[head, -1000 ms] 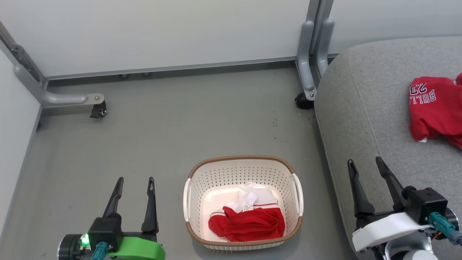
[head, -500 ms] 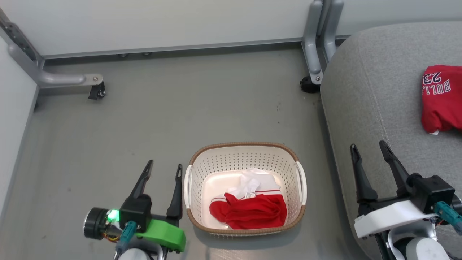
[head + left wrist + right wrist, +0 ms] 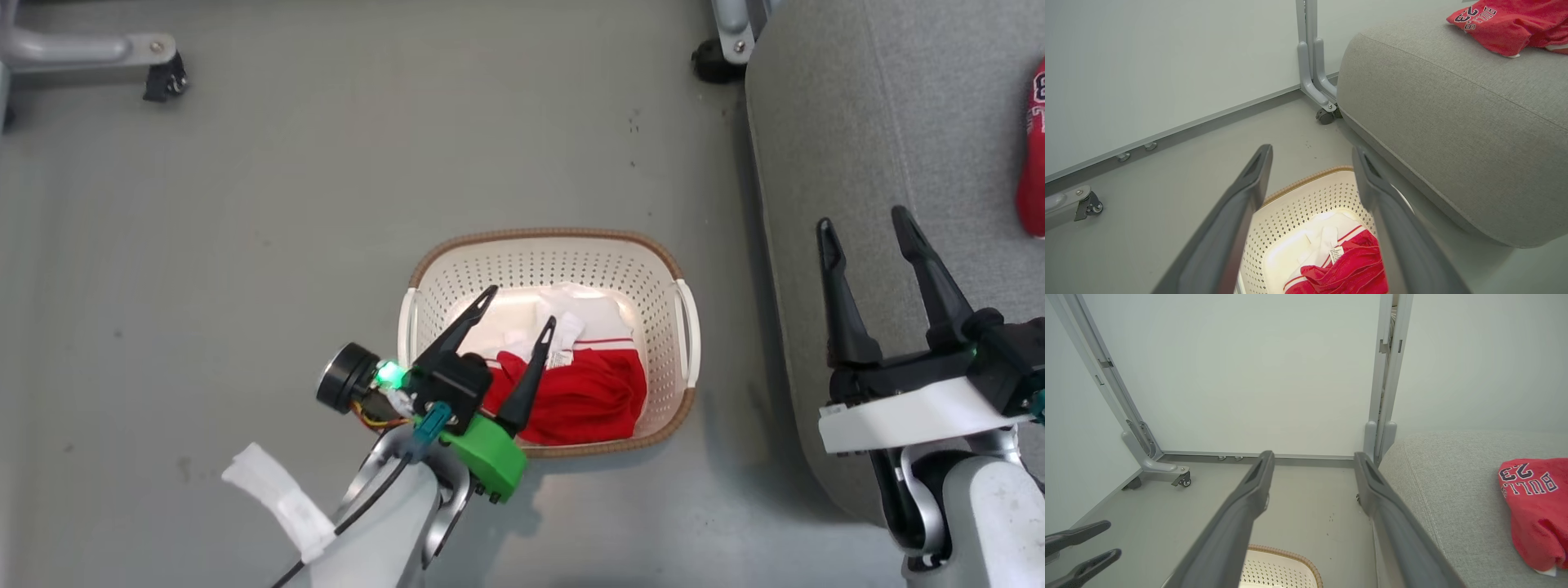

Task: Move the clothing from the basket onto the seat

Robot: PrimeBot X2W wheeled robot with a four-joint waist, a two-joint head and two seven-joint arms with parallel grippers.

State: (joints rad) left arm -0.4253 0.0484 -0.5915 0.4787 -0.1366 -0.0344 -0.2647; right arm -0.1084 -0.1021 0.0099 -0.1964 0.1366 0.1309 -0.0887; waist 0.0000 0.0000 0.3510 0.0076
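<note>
The cream basket (image 3: 543,237) stands on the grey floor, with the red shorts (image 3: 592,396) and their white panels crumpled inside. My left gripper (image 3: 522,306) hangs open over the basket's near-left part, its fingers above the white fabric and apart from it. The left wrist view looks between the open fingers (image 3: 1312,151) down at the shorts (image 3: 1351,271). The red jersey (image 3: 1535,506) lies on the grey seat (image 3: 882,122), at the right edge in the head view (image 3: 1033,155). My right gripper (image 3: 861,219) is open and empty over the seat's near-left edge.
Grey partition legs on casters stand at the far left (image 3: 155,69) and by the seat's far corner (image 3: 718,57), in front of a pale wall (image 3: 1249,375). Bare floor (image 3: 245,204) lies left of the basket. The seat's side rises just right of the basket.
The head camera has tilted down, shifting the whole picture. My left gripper has moved right and forward, from beside the basket to over its inside. The right gripper stays open.
</note>
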